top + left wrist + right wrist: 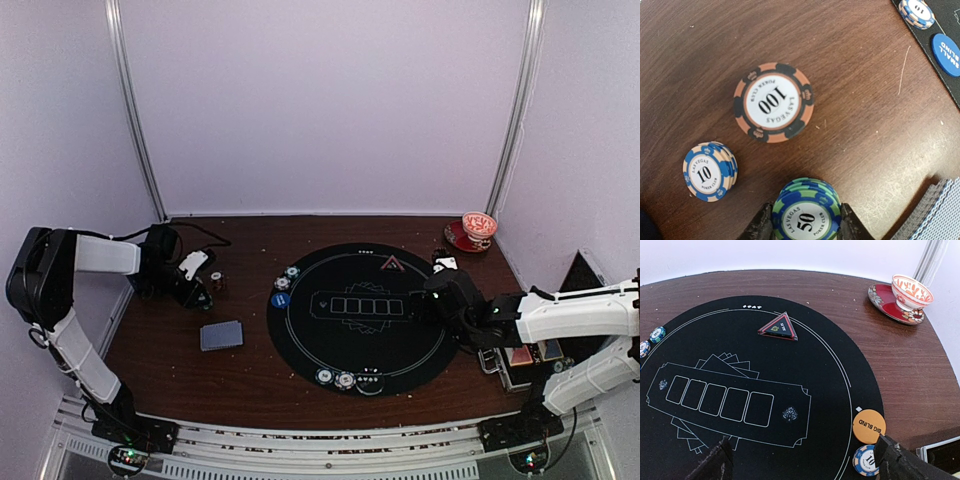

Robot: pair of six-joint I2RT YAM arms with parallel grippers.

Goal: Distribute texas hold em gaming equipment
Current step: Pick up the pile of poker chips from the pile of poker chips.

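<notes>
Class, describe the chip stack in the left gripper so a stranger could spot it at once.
Find the round black mat; left of it, on the table, stand three chip stacks. Ours is the 50 stack, clamped by the left gripper: green-and-blue edges, against a blue 10 stack and an orange-and-black 100 stack.

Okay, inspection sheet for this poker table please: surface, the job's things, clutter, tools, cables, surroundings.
Surface: brown wooden table with light specks; round black mat on it.
Job's things: 50 chip stack, 100 chip, 10 chip stack and card deck off the mat; triangle marker on it; big blind disc and small blind disc at its rim.
Clutter: cup and saucer rear right; metal case by the right arm.
Grippers: left tool shut on the 50 chip stack; right tool open above the mat, empty.
Cables: black cable behind the left arm.
Surroundings: white walls.
</notes>
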